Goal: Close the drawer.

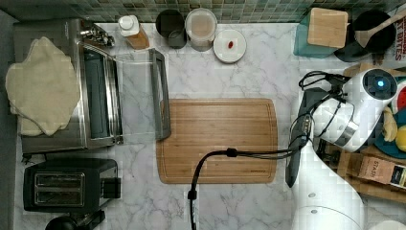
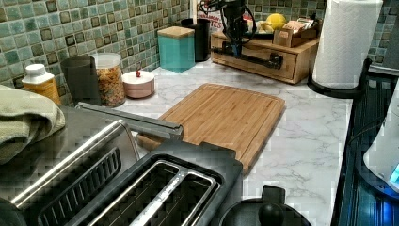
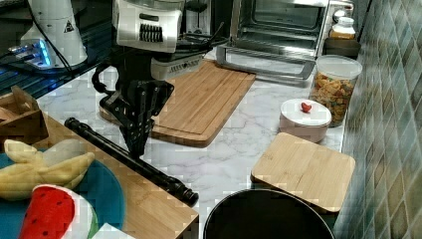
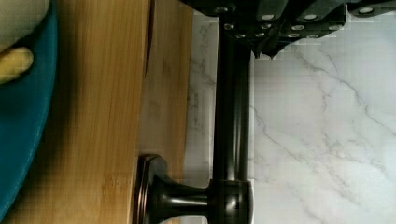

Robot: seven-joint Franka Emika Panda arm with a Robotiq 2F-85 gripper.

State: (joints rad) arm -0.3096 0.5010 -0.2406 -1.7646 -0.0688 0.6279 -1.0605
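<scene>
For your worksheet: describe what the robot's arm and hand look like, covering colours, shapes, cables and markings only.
The arm has glossy white rounded shells and a silver joint ring. One joint cap carries a blue light. Black cables loop along it. The hand is black, angular and studded with small screws, under a white block with a dark vent grille.

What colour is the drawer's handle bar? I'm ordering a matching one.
Dark bronze-black, glossy; the handle bar shows best in the wrist view.
</scene>
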